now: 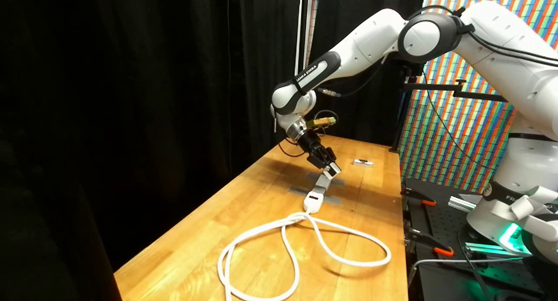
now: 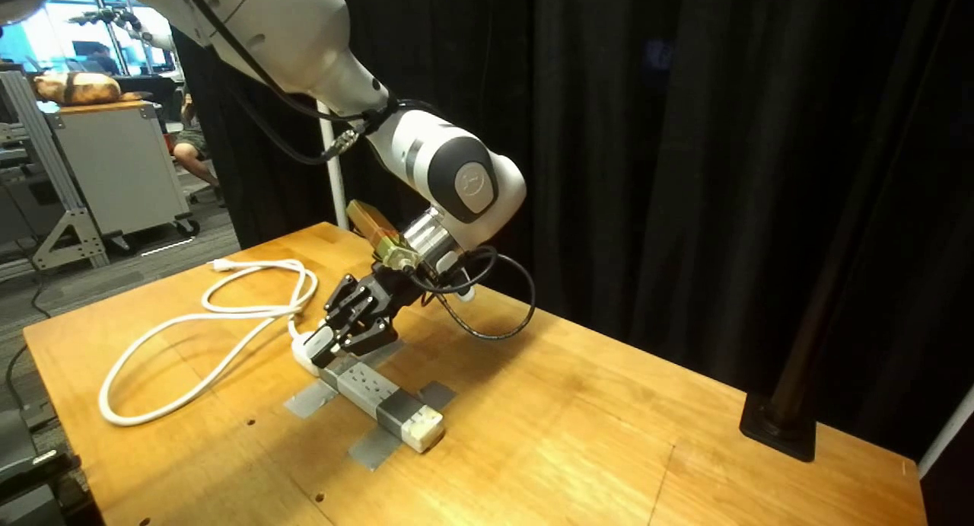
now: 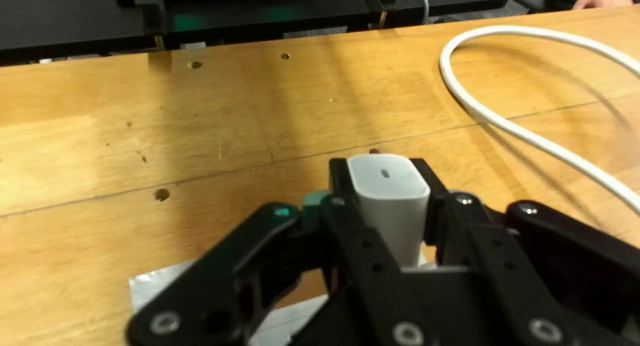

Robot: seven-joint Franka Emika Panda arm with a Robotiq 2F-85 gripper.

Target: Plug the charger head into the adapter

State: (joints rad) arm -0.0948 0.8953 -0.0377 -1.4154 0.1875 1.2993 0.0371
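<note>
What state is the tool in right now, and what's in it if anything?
Tool: closed, holding the white charger head.

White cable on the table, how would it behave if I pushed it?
The white cable is probably springy rather than limp: in the wrist view it seems to arch off the table, casting a separate shadow. A push might also tug the adapter, which it joins, though grey tape likely holds that down.

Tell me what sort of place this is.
Most likely a robotics lab: there's a jointed robot arm, black curtains hang behind it, and a wheeled cabinet stands in the background.
</note>
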